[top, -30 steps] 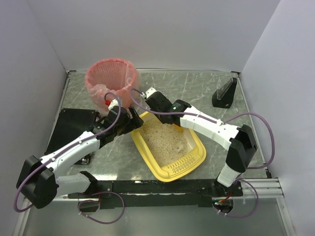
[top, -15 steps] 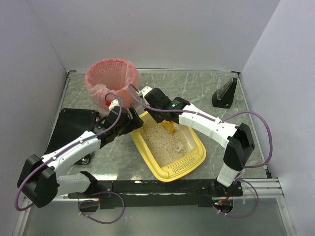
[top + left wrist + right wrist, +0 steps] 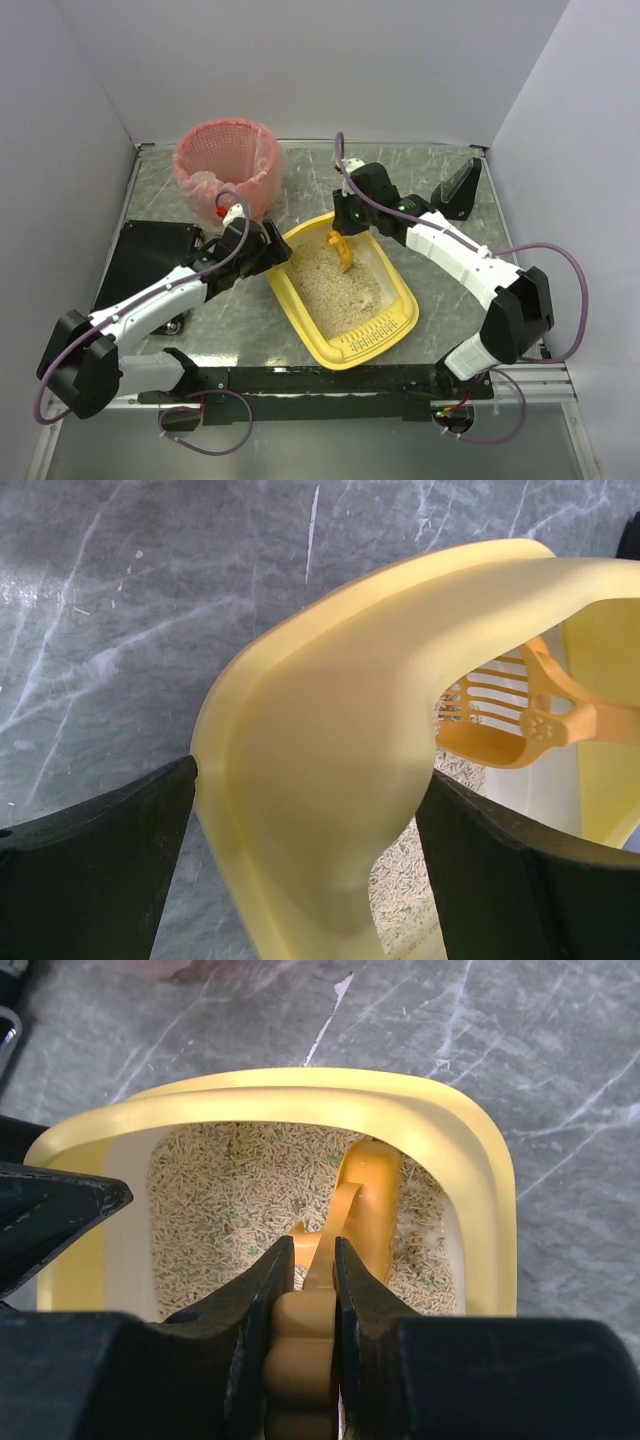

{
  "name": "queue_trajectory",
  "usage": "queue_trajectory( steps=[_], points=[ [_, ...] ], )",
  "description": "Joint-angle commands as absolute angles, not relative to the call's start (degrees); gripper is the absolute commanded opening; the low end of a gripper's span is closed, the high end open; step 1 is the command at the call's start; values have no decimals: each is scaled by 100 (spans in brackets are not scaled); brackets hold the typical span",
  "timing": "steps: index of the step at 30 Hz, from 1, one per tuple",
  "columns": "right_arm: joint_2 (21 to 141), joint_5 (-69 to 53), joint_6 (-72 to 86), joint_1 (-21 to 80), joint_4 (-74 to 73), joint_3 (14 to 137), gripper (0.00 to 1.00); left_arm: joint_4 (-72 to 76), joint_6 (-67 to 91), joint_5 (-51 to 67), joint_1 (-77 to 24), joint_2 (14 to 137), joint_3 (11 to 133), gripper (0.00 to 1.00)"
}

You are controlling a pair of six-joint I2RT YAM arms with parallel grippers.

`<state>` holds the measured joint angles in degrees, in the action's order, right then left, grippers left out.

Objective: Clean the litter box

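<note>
The litter box (image 3: 345,300) lies mid-table, litter inside, no writing on it. The left gripper (image 3: 305,880) stands spread around its far-left corner. The right gripper (image 3: 305,1295) pinches the scoop (image 3: 365,1210), whose handle shows an embossed paw print. The basket (image 3: 226,165) stands just beyond.

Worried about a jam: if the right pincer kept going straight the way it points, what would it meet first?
Probably the litter in the litter box: the right pincer points down into it, shut on the orange scoop, whose head would touch first.
</note>
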<state>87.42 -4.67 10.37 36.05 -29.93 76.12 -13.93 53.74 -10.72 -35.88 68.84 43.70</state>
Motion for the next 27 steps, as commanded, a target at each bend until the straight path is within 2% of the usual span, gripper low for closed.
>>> queue_trajectory(
  steps=[1, 10, 20, 27],
  points=[
    [8526, -1440, 1766, 3507, -2619, 7129, 0, -1169, 5449, -976, -3612, 6996, 4377, 93],
    [8165, -1661, 2399, 3472, -2338, 6530, 0, -1108, 5563, -923, -3612, 7040, 4351, 90],
    [8341, -1292, 2916, 3533, -2558, 6382, 0, -1037, 5581, -712, -3612, 7277, 4412, 88],
    [7866, -1547, 3304, 3542, -2452, 5845, 0, -1037, 5660, -694, -3630, 7356, 4447, 84]
  ],
)
